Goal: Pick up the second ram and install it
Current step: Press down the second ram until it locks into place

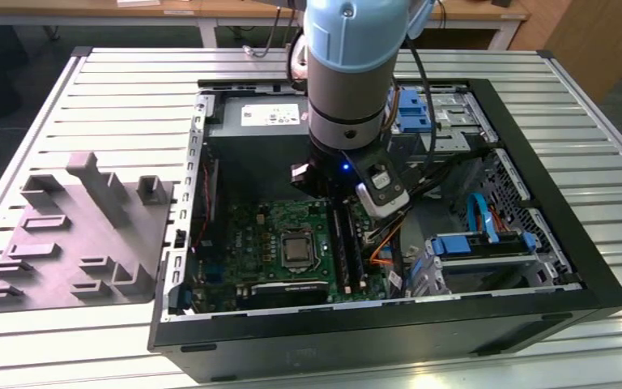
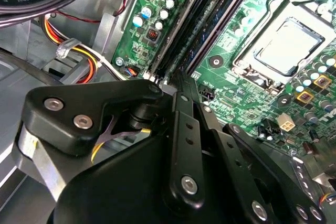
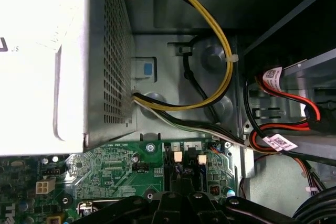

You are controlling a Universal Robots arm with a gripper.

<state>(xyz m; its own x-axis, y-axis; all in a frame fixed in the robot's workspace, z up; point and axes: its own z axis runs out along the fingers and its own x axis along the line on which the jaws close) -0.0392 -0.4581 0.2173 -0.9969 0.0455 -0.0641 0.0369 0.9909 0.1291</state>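
**Gripper down over the memory slots**

The gripper's (image 2: 181, 85) black fingers (image 2: 185, 129) look pressed close together, edge-on, their tips down at the long black slots (image 2: 202, 22) of the green motherboard (image 1: 262, 235); whether they pinch anything, I cannot tell. The second ram cannot be made out between them. In the exterior view the arm (image 1: 346, 73) stands upright inside the open computer case (image 1: 527, 203), just beside the grey power-supply box (image 1: 252, 121). A grey fixture (image 1: 74, 235) lies on the table (image 1: 127, 89), well apart.

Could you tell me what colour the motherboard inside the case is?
Green motherboard, clearest in the second wrist view.
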